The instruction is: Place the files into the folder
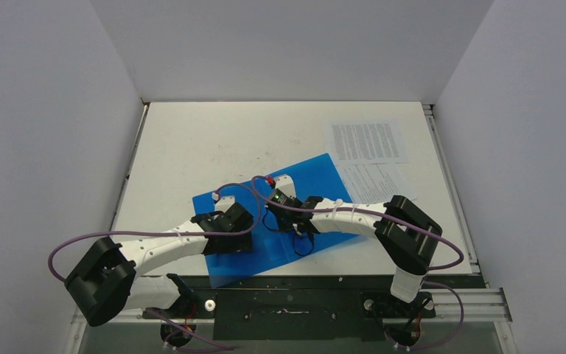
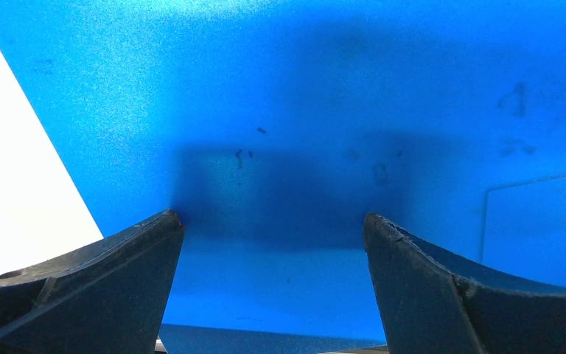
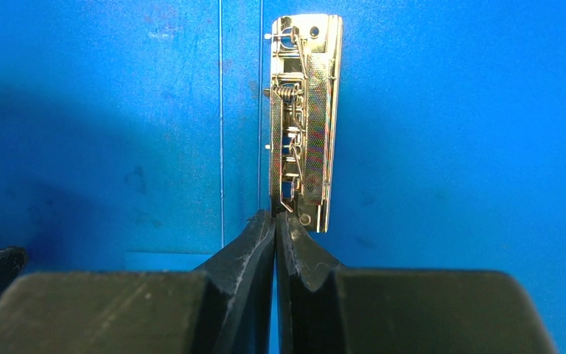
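Note:
The blue folder (image 1: 317, 177) lies open and flat in the middle of the table. Two files lie to its right: one white printed sheet (image 1: 366, 141) at the back and a second sheet (image 1: 376, 181) in front of it, partly overlapped. My left gripper (image 1: 232, 225) is over the folder's left part. In the left wrist view it (image 2: 273, 221) is open and empty, tips close to the blue surface (image 2: 302, 88). My right gripper (image 1: 289, 214) is over the folder's spine. It (image 3: 275, 215) is shut, tips touching the near end of the metal clip (image 3: 306, 125).
The white table (image 1: 214, 140) is enclosed by grey walls on three sides. A black rail (image 1: 287, 295) runs along the near edge, under the folder's front corner. Purple cables (image 1: 155, 234) loop around both arms.

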Controlling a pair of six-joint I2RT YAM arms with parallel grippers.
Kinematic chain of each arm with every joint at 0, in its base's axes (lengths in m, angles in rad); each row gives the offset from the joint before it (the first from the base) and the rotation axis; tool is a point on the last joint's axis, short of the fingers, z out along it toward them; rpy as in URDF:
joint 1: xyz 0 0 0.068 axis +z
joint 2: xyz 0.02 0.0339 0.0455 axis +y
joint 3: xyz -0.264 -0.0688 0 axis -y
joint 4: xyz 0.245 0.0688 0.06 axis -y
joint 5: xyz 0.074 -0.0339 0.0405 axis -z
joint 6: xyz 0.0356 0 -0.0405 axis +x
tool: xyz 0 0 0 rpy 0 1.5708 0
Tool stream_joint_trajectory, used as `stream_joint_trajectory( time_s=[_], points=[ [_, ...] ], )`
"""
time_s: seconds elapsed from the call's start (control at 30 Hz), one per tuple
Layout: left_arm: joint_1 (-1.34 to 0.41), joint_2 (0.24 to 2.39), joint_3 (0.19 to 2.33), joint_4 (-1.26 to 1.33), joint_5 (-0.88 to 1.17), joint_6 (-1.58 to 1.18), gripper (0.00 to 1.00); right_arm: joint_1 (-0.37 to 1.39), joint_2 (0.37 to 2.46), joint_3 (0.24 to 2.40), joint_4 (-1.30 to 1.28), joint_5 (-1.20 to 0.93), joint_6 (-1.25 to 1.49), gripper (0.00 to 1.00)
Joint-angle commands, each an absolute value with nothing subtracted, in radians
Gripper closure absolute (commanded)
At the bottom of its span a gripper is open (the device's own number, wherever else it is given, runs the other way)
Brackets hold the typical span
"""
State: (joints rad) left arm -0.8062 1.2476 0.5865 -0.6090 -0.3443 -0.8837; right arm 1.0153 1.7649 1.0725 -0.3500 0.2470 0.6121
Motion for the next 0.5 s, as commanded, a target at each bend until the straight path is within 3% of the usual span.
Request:
stream_joint_trajectory(
  time_s=[0.0,0.47],
  points=[
    [-0.811,1.258,0.557,-0.595,-0.331,-0.908,0.08,1.02,1.781,1.083,-0.35,0.288,0.603,0.95],
    [-0.811,1.259,0.542,-0.572,-0.323,-0.912,0.08,1.031,1.816,1.023,-0.344,0.293,0.61,0.95]
  ],
)
